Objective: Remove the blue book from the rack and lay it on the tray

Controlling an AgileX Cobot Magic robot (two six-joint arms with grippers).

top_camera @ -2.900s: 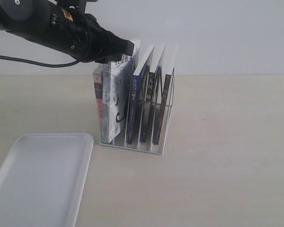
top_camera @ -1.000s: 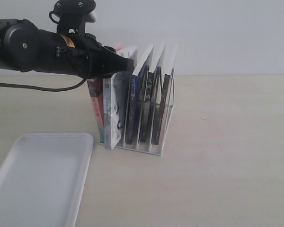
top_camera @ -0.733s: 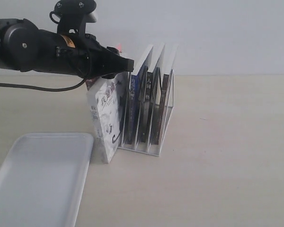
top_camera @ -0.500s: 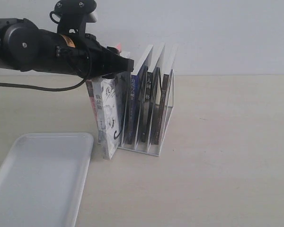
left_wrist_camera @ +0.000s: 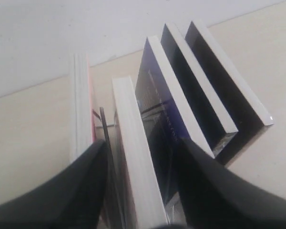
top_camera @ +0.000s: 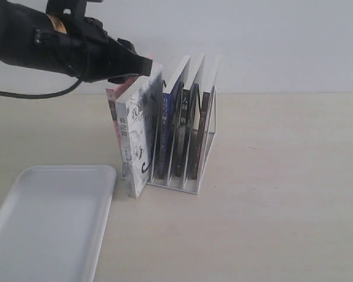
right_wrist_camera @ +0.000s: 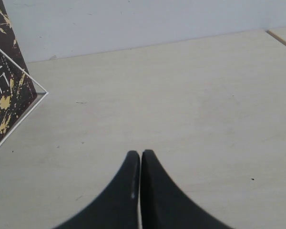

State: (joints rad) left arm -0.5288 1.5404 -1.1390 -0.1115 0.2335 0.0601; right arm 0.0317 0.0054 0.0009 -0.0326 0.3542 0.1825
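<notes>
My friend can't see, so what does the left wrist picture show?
Black jaws stand open around the top of a white book in a row of books. The blue book stands right beside it.

Exterior view: placed in front of and somewhat above the table (top_camera: 282, 194), facing the wall (top_camera: 282, 41), with the rack (top_camera: 191, 187) at mid-distance. Left wrist view: close above the rack, looking down onto the books' (left_wrist_camera: 133, 143) top edges. Right wrist view: low over the table, facing the wall, sharing only the rack's end corner.
</notes>
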